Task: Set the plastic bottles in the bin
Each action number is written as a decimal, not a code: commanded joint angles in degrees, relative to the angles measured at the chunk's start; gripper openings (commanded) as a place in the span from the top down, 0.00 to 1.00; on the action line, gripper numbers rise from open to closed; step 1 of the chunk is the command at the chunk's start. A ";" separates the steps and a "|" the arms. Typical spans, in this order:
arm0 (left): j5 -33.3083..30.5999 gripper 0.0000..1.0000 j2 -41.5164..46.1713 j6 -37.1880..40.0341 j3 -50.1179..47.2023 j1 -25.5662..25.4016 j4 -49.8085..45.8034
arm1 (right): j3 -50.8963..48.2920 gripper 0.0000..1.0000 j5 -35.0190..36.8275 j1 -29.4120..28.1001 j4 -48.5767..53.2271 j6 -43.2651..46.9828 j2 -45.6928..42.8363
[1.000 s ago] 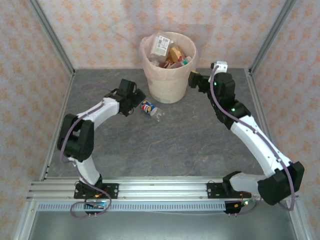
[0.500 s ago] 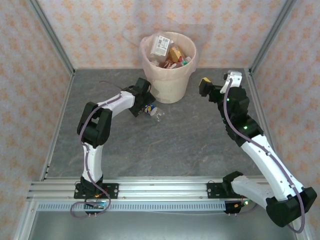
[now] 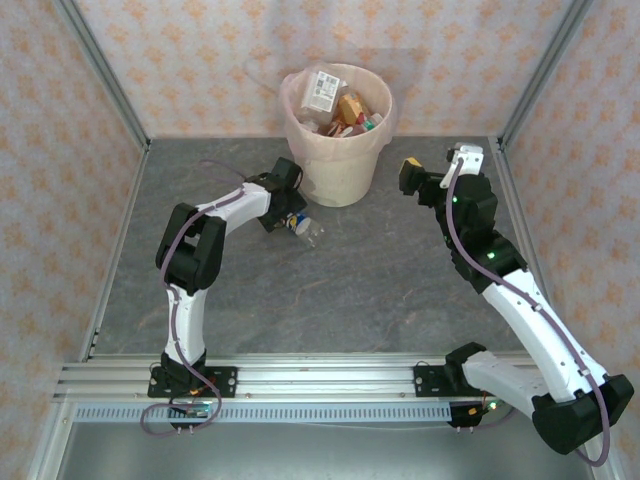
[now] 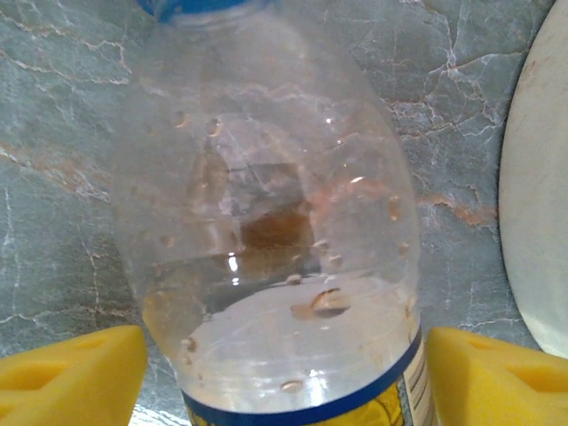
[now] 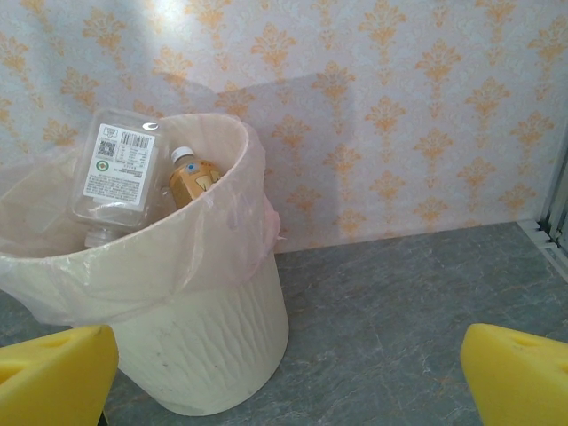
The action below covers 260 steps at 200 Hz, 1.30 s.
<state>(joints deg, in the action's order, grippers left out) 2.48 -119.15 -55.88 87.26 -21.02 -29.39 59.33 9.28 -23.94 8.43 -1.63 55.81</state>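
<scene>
We count one bin (image 3: pixel 335 178), one plastic bottle (image 3: pixel 306 229) on the desk (image 3: pixel 350 290), at least three bottles (image 3: pixel 322 90) in the bin (the heap defies a full tally), and two more: left end effector (image 3: pixel 291 217), right end effector (image 3: pixel 408 176).

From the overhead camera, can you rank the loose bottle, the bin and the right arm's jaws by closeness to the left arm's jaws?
From the left gripper:
1. loose bottle, lying right between its jaws.
2. bin, just behind, to the right.
3. right gripper, off past the bin's right side.
</scene>
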 commanded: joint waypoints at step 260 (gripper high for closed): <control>-6.14 1.00 33.39 40.26 10.32 -4.01 16.50 | -1.93 0.01 2.63 -0.10 -4.39 -1.37 -0.18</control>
<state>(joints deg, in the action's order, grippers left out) -9.26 -84.68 -22.24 92.86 -23.70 -19.75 57.82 10.59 -23.94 6.13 -2.31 56.71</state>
